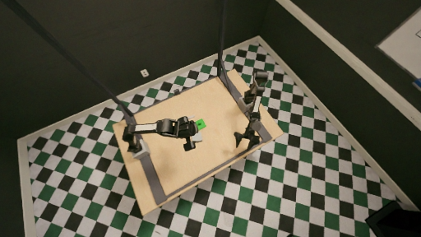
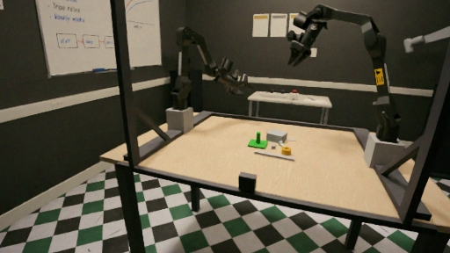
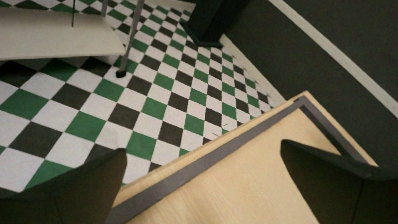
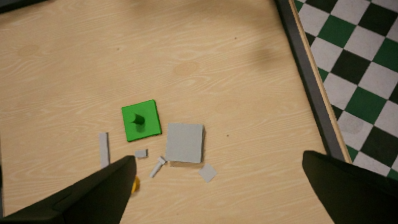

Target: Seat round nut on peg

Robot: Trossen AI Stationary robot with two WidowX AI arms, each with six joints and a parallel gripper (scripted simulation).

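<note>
The green round peg on its square base (image 2: 257, 141) stands near the middle of the table; it also shows in the right wrist view (image 4: 141, 120). The yellow round nut (image 2: 286, 150) lies on the table to its right, apart from it. In the right wrist view the nut (image 4: 135, 184) is half hidden by a finger. My right gripper (image 2: 299, 50) (image 4: 218, 160) hangs open and empty high above these things. My left gripper (image 2: 235, 81) is open and empty, high over the far table edge (image 3: 202, 150).
A grey block (image 2: 277, 135) (image 4: 184, 143) sits just behind the nut, next to the peg base. A long grey strip (image 2: 273, 155) and small grey pieces (image 4: 157, 167) lie around them. A dark frame rail (image 3: 210, 160) runs along the table edge.
</note>
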